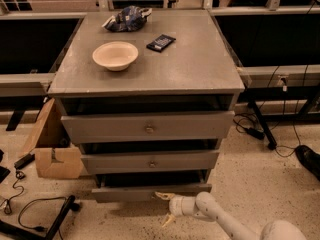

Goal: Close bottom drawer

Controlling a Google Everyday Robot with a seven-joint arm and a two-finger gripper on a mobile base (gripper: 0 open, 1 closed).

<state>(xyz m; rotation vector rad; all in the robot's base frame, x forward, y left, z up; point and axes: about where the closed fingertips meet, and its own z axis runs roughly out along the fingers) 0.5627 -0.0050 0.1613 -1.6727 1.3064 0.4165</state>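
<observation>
The bottom drawer [150, 192] is the lowest, slimmest grey front of the cabinet. It stands pulled out a little, with a dark gap above it. My gripper [165, 207] is just in front of the drawer's middle, low near the floor. Its two pale fingers are spread open; the upper fingertip [161, 195] touches or nearly touches the drawer front, and the lower fingertip [168, 219] points down to the floor. It holds nothing. The knob is hidden behind the gripper.
The middle drawer [150, 162] and top drawer [148, 127] stand slightly out. On the cabinet top are a white bowl [115, 55], a dark packet [161, 42] and a blue bag [126, 18]. A cardboard box [52, 144] and cables lie at left.
</observation>
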